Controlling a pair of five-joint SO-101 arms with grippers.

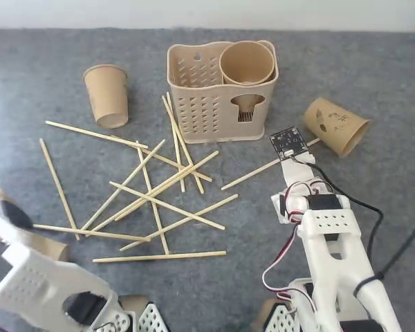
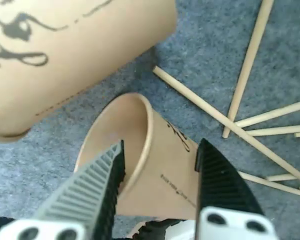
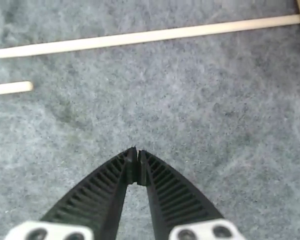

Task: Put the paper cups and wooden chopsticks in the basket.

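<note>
High view, grey carpet surface (image 1: 373, 69), left pincer (image 2: 161, 150) spread astride cup (image 2: 135, 125), right pincer (image 3: 138, 152) clenched.

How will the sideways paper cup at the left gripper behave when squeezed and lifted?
Empty, the paper cup is probably light. Its thin wall, straddled by the open left gripper, may dent under a hard squeeze. Lying on its side, it could roll if nudged.

Place: a robotics test bench, either a lab or a hobby workshop; which one cannot be told.
Work surface: a table under a grey felt-like cover (image 1: 373, 90) that runs to a pale strip (image 1: 194, 14) along its far edge.
Machines: two white plastic arms at the near edge, the left arm (image 1: 28, 277) and the right arm (image 1: 332, 235).
Bare electronics: loose servo wires (image 1: 290, 200) and an uncased circuit board (image 1: 288, 142) on the right arm.
</note>
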